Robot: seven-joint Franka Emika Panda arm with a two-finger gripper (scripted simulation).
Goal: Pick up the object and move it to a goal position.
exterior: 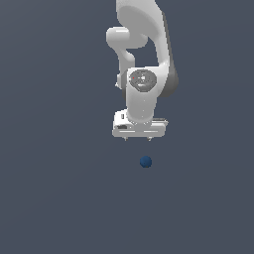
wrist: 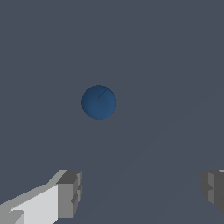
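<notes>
The pincer (exterior: 138,139) hangs above the desk (exterior: 49,198) with its fingers pointing down, and it holds nothing. In the wrist view its two fingertips (wrist: 70,192) are spread wide, with a large gap between them, much wider than the ball. The ball (exterior: 145,161) lies on the desk, apart from the pincer; in the exterior view it sits lower in the picture than the pincer and a little toward the exterior view's right. In the wrist view the ball (wrist: 99,102) is not on the line between the two fingertips; it lies ahead of that gap and closer to one finger than to the other.

The step in hand, as I judge it, is the approach before the grasp. To do it well, the arm should first move sideways until the ball is in the middle between the two fingers, and only then go down. The fingers should stay spread during the descent, so that neither touches the ball early. A round smooth ball can roll away from a small push, so I think the closing should be slow and both fingers should meet it at its widest part.

The count is short: one arm, one pincer with two fingers, one dark blue ball and one grey desk. No goal marker is visible in either view.
</notes>
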